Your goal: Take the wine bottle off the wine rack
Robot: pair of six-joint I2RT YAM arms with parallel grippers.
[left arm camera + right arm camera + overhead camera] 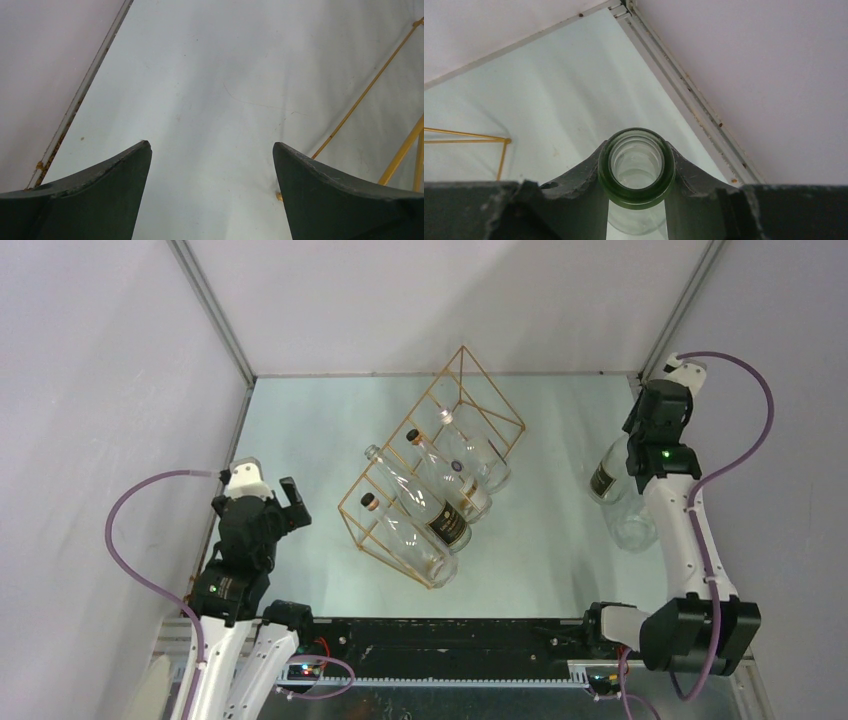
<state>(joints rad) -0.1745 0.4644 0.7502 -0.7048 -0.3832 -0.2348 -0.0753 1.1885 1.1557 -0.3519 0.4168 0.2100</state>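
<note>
The right claw is clamped on the neck of the green-tinted clear glass wine bottle, just under its open mouth, with a finger on each side. In the overhead view that bottle hangs or stands at the right of the frame. It is well apart from the thin gold wire wine rack at centre, so I judge the lift-off done and the step in hand to be setting it down. Whether its base touches the pale grey surface I cannot tell.

To do this well, keep the bottle upright and lower it straight, with no swing toward the lilac side wall close on the right. A second piece of clear glass, probably another bottle, sits just below the held one in the overhead view. It is near or touching, I cannot tell which, so the landing spot should favour the bare patch toward the frame's centre. Glass on a smooth surface will likely slide or tip if dropped. Part the fingers only once the base sits flat, then draw the claw straight up off the neck so it does not hook the lip.

The left claw stands wide open and empty at the lower left, over bare surface beside the rack's edge, and it need do nothing. Several clear bottles lie in the rack.
</note>
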